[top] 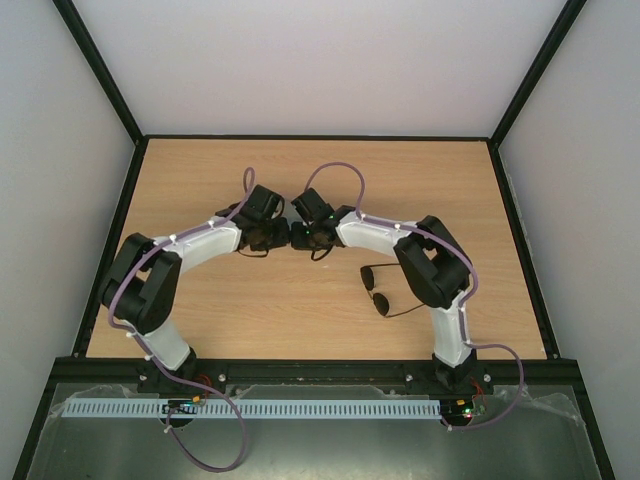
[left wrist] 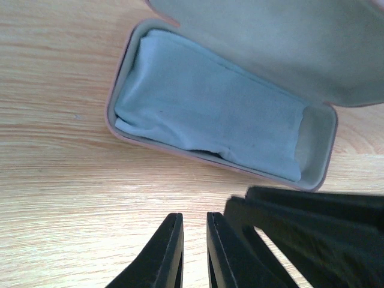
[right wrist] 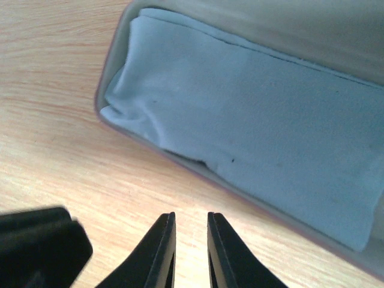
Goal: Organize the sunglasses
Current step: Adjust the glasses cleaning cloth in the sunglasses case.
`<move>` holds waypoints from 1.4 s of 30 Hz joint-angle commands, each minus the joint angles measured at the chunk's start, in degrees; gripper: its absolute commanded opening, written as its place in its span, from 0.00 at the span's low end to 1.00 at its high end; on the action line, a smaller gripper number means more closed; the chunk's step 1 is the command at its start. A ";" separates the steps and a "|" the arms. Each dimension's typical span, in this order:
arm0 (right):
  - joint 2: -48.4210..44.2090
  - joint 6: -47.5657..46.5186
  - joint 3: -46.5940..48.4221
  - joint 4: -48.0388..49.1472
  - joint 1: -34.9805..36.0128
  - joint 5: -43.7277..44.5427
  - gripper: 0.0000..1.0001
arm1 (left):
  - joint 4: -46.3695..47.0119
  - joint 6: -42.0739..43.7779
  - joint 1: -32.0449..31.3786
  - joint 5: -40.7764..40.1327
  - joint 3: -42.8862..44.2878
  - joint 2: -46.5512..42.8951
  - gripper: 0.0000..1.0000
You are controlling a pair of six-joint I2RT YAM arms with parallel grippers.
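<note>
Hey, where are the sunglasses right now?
In the top view, the sunglasses lie on the table, right of centre, just beside the elbow of the right arm.

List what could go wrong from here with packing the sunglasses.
1. The cloth fills the open case, so the sunglasses may sit high and block the lid.
2. The left gripper and right gripper stand close together at the case; they could collide.
3. The sunglasses lie right by the right arm's elbow; a swing might knock them.
</note>
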 commanded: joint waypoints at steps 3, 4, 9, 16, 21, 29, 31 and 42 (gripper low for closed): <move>-6.83 -1.88 -3.25 3.22 1.24 8.05 0.19 | -1.71 0.70 3.26 0.48 -0.06 -2.50 0.15; -6.67 -2.14 -2.75 3.23 1.28 8.59 0.19 | -1.62 0.86 3.66 0.48 0.07 -2.20 0.15; -2.57 -3.75 2.15 1.35 1.25 9.44 0.15 | -0.49 1.36 4.93 0.29 0.74 0.49 0.15; 2.12 -3.65 6.33 0.58 1.27 9.09 0.12 | -0.16 1.41 5.26 0.56 1.95 2.17 0.15; 4.49 -4.06 8.04 0.42 1.46 9.00 0.11 | -0.16 1.57 5.35 0.64 2.08 2.67 0.15; 8.29 -5.13 10.51 -0.72 2.45 8.38 0.08 | -0.23 1.97 5.60 0.57 1.95 2.85 0.15; 8.95 -5.23 10.66 -1.14 2.78 8.59 0.08 | -0.24 1.98 5.68 0.52 1.93 2.92 0.15; 5.62 -4.62 4.15 -0.62 3.08 9.09 0.06 | -0.17 2.21 5.79 0.92 1.62 2.86 0.14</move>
